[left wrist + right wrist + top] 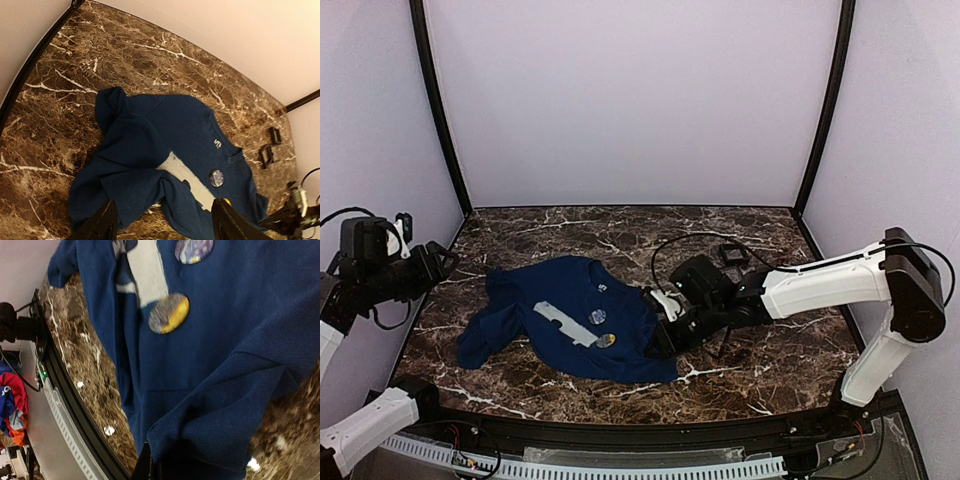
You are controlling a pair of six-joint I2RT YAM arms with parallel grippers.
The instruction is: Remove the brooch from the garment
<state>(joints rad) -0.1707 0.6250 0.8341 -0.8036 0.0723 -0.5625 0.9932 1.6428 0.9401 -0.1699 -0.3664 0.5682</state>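
I have the right jaws [668, 322] clamped on the edge of the navy T-shirt [560, 300], with the bluish round brooch [598, 316] near, ahead of them on the chest beyond a yellow-grey badge [607, 340], while my left jaws [162, 224] hang parted, empty and well apart from it.

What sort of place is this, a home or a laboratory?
Probably a robot laboratory test cell: plain pale walls in a black metal frame enclose a brown marble-patterned tabletop, two white-and-black robot arms stand at its near edge, and a dark navy blue cloth T-shirt lies on it.
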